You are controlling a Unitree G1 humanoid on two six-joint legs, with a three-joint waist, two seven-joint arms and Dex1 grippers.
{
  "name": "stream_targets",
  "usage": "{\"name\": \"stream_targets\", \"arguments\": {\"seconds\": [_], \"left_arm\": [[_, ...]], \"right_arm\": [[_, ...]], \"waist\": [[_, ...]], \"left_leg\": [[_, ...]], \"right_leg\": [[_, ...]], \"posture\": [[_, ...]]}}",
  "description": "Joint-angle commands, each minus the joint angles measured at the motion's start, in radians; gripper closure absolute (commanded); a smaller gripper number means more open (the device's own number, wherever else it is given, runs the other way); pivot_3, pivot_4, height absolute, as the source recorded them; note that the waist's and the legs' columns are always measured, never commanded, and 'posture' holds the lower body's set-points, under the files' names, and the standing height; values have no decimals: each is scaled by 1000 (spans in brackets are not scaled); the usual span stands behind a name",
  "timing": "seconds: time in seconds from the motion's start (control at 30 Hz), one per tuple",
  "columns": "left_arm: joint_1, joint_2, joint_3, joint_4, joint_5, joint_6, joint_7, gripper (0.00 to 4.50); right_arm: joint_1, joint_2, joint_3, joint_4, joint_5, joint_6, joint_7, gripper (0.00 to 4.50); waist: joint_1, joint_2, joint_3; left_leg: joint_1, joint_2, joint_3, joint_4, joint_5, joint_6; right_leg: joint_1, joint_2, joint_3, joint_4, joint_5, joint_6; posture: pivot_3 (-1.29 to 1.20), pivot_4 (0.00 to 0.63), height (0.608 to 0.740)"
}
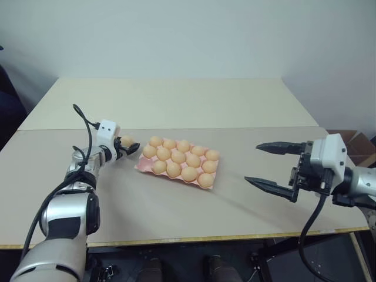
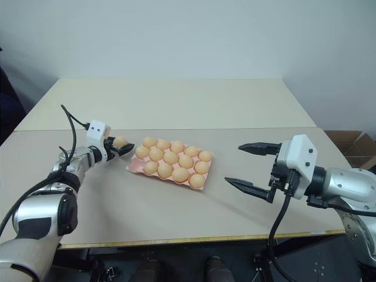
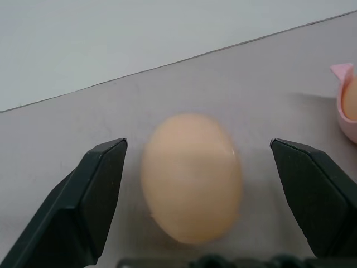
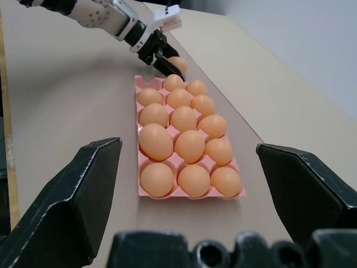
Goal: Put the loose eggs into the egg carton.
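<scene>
One loose egg (image 3: 191, 178), light orange-tan, lies between the fingers of my left gripper (image 1: 127, 144), just off the left end of the egg carton (image 1: 141, 166). That gripper is open, with a gap on each side of the egg. The pale pink carton sits mid-table and holds several eggs (image 4: 189, 146). Its corner cup (image 4: 146, 84) nearest the left gripper is empty. My right gripper (image 1: 252, 163) hovers open and empty to the right of the carton, pointing toward it.
A second, lighter table (image 1: 176, 100) adjoins the far side. A cardboard box (image 1: 352, 141) stands past the table's right edge. The table's front edge (image 1: 194, 239) runs close below my arms.
</scene>
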Motion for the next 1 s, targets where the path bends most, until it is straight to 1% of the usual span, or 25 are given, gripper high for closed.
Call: {"name": "stream_targets", "arguments": {"seconds": [0.03,0.1,0.17,0.23,0.27,0.43,0.53,0.67,0.77,0.83,0.9,1.0], "left_arm": [[-29,-2,-2,5,13,-2,44,927],[-32,-6,4,8,10,1,50,1680],[-35,-9,2,10,15,-1,60,2310],[-36,-8,-3,10,22,-5,69,2797],[-36,-7,-4,10,23,-6,70,2874],[-35,23,0,4,31,-26,61,2906],[-42,61,13,-11,14,-56,-7,2906],[-64,99,55,-47,-53,-67,-204,2906],[-50,119,50,-110,-101,-54,-457,2906],[-25,131,34,-155,-119,-53,-592,2906],[8,140,8,-217,-124,-42,-698,2906],[45,145,-15,-284,-136,-20,-783,2906]], "right_arm": [[3,-8,-41,-44,27,11,-21,0],[6,-9,-42,-52,33,15,-28,0],[12,-10,-47,-59,36,19,-36,0],[19,-11,-54,-65,39,23,-41,0],[23,-10,-56,-68,39,24,-43,0],[34,-8,-62,-76,41,29,-53,0],[42,-5,-70,-82,42,32,-57,0],[61,0,-76,-88,42,28,-61,0],[61,3,-67,-87,40,23,-65,0],[57,4,-61,-84,40,20,-64,0],[55,2,-60,-82,40,18,-61,0],[49,0,-56,-76,38,16,-57,0]], "waist": [[-1,0,0],[-2,0,0],[-1,0,0],[0,0,0],[0,0,0],[-1,0,0],[-6,0,0],[-7,0,0],[-3,0,0],[-3,0,0],[-3,0,0],[-7,0,0]], "left_leg": [[0,0,0,0,0,0],[0,0,0,0,0,0],[0,0,0,0,0,0],[0,0,0,0,0,0],[0,0,0,0,0,0],[0,0,0,0,0,0],[0,0,0,0,0,0],[0,0,0,0,0,0],[0,0,0,0,0,0],[0,0,0,0,0,0],[0,0,0,0,0,0],[0,0,0,0,0,0]], "right_leg": [[0,0,0,0,0,0],[0,0,0,0,0,0],[0,0,0,0,0,0],[0,0,0,0,0,0],[0,0,0,0,0,0],[0,0,0,0,0,0],[0,0,0,0,0,0],[0,0,0,0,0,0],[0,0,0,0,0,0],[0,0,0,0,0,0],[0,0,0,0,0,0],[0,0,0,0,0,0]], "posture": [[0,150,740],[0,150,740],[0,150,740],[0,150,740],[0,150,740],[0,150,740],[0,150,740],[0,150,740],[0,150,740],[0,150,740],[0,150,740],[0,150,740]]}}
